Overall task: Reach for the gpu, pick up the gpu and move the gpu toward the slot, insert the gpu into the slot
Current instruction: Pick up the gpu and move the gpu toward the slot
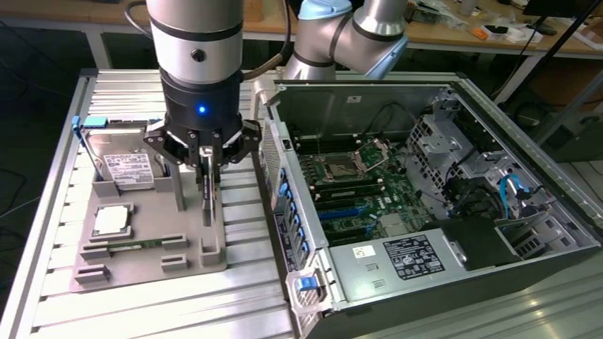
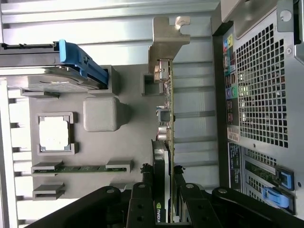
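**One gpu clamped, held upright just above the tray**

Exterior view: one arm reaches down over the grey tray [image 1: 132, 273]. Its one gripper [image 1: 207, 164] is closed narrowly on the top edge of the one gpu [image 1: 208, 201]. The gpu hangs upright and edge-on over the tray's side toward the exterior view's right, with its lower end clear above the tray blocks. Three other parts sit on the tray: one hard drive [image 1: 127, 169], one processor [image 1: 111, 220] and one memory stick [image 1: 141, 245]. Just beside the tray stands one open computer case [image 1: 339, 106]. The slot [image 1: 347, 209] lies on its green motherboard [image 1: 391, 187], well apart from the tray.

Wrist view: two black fingers [image 2: 145, 190] press against either face of the gpu, with no gap showing. The card's one silver bracket [image 2: 166, 40] reaches past the tray's rim.
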Tool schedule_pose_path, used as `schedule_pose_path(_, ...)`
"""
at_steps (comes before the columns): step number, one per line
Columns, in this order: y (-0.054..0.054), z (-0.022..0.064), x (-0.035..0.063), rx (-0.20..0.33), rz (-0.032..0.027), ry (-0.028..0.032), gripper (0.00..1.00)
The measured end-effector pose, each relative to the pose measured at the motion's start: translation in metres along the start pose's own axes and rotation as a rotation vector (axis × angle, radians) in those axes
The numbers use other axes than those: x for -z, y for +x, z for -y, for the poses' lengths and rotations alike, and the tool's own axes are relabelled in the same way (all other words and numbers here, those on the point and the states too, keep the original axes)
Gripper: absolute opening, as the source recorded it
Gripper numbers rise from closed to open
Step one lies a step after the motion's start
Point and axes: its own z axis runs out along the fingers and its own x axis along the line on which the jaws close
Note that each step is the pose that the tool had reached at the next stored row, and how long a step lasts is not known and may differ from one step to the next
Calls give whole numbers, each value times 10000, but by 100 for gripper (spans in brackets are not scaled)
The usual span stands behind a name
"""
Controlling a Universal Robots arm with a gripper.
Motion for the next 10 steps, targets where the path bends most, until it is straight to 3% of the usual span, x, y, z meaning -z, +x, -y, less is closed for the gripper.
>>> schedule_pose_path(10, 0, -8, 191, 0, 1, 12, 27)
